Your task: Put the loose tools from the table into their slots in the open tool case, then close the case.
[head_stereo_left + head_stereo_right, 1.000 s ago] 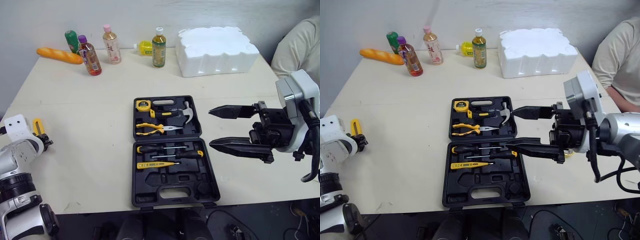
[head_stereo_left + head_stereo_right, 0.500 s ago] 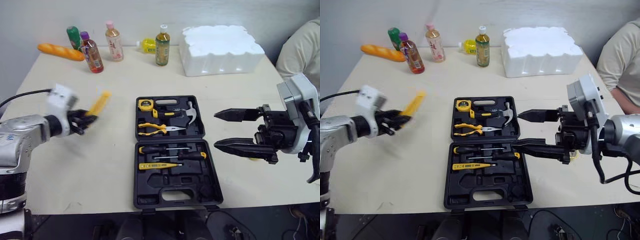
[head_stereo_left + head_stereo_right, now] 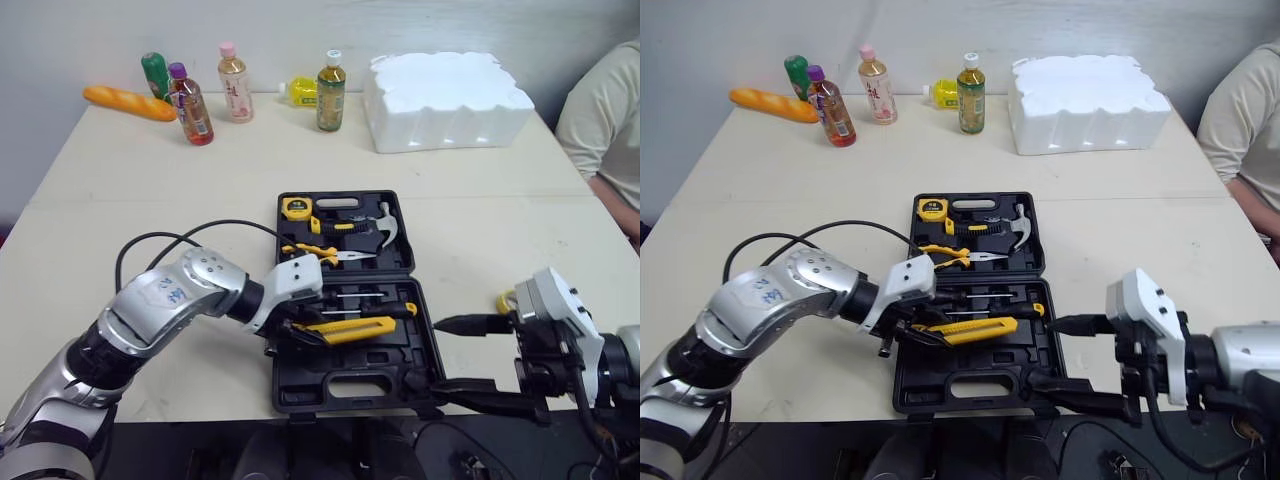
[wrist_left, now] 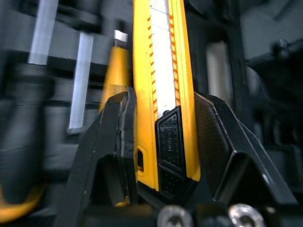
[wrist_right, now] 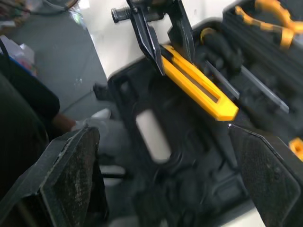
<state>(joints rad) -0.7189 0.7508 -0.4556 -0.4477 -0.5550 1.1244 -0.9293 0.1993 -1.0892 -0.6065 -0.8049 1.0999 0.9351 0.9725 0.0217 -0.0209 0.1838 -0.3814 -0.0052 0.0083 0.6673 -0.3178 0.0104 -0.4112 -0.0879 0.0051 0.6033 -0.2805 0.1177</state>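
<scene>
The black tool case [image 3: 402, 366] lies open at the middle of the table. Its far half holds a tape measure [image 3: 294, 209], a hammer [image 3: 376, 222] and pliers [image 3: 311, 252]; screwdrivers [image 3: 372, 310] lie in the near half. My left gripper [image 3: 295, 328] is shut on a yellow utility knife [image 3: 352, 329], which hangs flat over the near half, just above the screwdriver row. The left wrist view shows the knife [image 4: 163, 80] clamped between both fingers. My right gripper [image 3: 440, 358] stands open at the case's right front corner, holding nothing. A small yellow item [image 3: 507, 300] lies on the table to the case's right.
Several bottles [image 3: 190, 105] and a bread loaf [image 3: 125, 103] stand along the far left edge. A white foam block [image 3: 450, 87] sits at the back right. A person [image 3: 605, 110] sits at the table's right side. The left arm's cable [image 3: 170, 240] loops over the table.
My left arm has swung from the table's left side to over the case, carrying the yellow knife. The right gripper has dropped back toward the front right edge, still open.
</scene>
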